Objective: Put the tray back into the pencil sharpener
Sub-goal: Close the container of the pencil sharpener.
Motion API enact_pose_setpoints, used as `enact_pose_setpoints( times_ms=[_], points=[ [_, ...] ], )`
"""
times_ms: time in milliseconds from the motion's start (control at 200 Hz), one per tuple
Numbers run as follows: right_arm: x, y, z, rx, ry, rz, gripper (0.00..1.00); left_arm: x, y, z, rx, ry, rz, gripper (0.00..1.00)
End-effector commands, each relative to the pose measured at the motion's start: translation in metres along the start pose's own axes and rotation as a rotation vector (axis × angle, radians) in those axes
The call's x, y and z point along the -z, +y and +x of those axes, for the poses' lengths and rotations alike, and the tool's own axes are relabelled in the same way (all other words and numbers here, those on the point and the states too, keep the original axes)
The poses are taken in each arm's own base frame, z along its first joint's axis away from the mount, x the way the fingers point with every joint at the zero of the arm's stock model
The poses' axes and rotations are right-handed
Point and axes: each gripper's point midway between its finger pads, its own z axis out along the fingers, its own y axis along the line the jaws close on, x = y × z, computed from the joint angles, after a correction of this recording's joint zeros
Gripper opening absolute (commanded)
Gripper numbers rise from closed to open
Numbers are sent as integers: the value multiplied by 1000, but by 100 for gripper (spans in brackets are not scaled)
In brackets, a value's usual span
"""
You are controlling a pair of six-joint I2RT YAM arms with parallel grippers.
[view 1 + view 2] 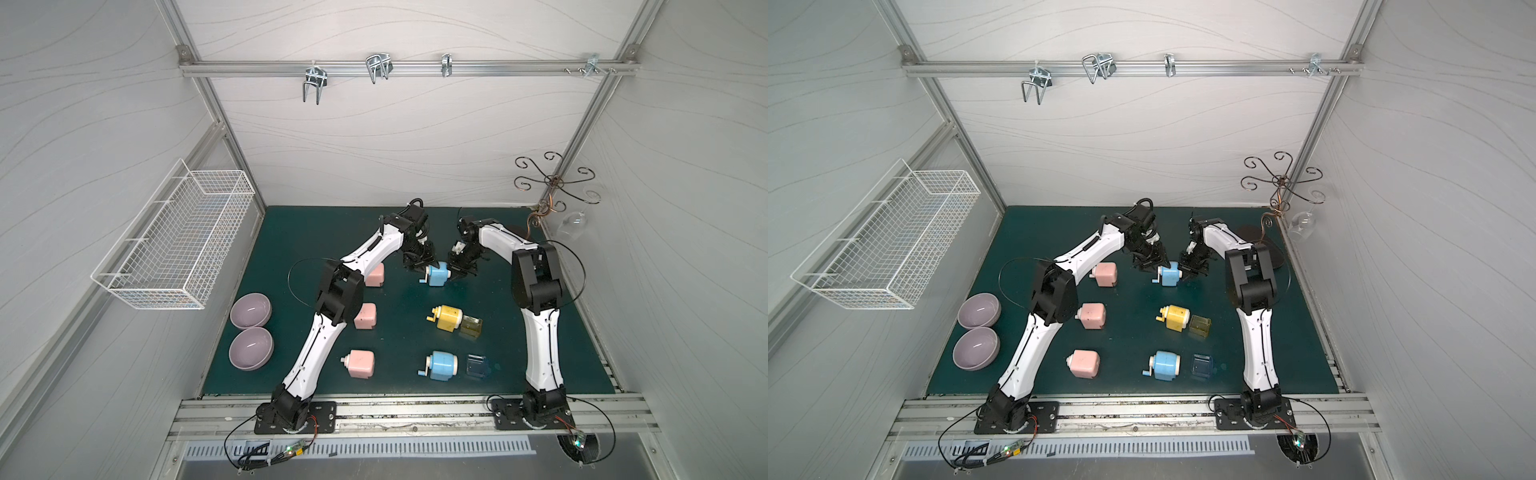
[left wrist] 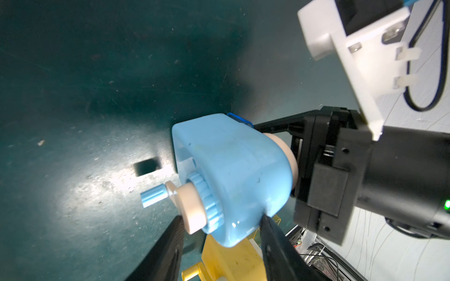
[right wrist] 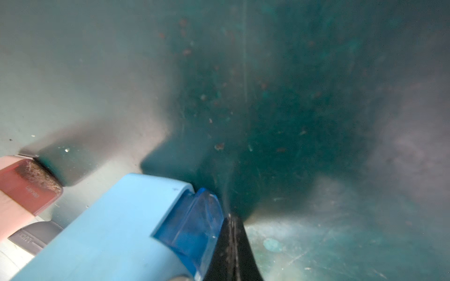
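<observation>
**Blue tray sits almost fully inside the far sharpener**

Nearest the arm bases, the near pink sharpener [image 1: 360,363] and the near blue sharpener [image 1: 441,365] lie on the green mat [image 1: 399,232]. A loose blue tray [image 1: 476,365] stands near that blue one, but apart from it. At the mat's left edge sit two lilac bowls [image 1: 250,348], side by side.

In the middle row, the middle pink sharpener [image 1: 365,316] shows beside the left arm. A yellow sharpener [image 1: 448,318] lies with a yellow tray [image 1: 471,327] right at its end.

Farther back, the far pink sharpener [image 1: 1105,274] lies to the left of the far blue sharpener [image 1: 437,275], which both arms meet. The left gripper [image 2: 222,219] has a finger on either side of that sharpener's body and grips it. The right gripper [image 3: 232,219] has its fingers closed together with nothing between them, and their tips rest against the outer end of the tray [image 3: 192,231]. This translucent blue tray sits in the far blue sharpener's slot, mostly inside, with only its end sticking out.
</observation>
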Motion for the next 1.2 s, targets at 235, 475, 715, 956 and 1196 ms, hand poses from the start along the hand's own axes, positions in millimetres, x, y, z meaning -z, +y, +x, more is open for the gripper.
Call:
enact_pose_setpoints(
  times_ms=[235, 475, 715, 956, 1196],
  points=[
    [19, 12, -7, -2, -53, -34, 0, -26, 15, 0, 9, 26, -43, 53],
    [25, 20, -6, 17, -62, -65, 0, -27, 15, 1, 7, 29, -42, 53],
    [32, 33, -4, 41, -71, -121, 0, -29, 16, 1, 10, 33, -44, 53],
    [39, 38, 0, 46, -72, -151, 0, -30, 17, 2, 12, 36, -45, 52],
    [41, 24, 0, 30, -84, -73, 0, -30, 16, 2, 10, 34, -45, 52]
  ],
)
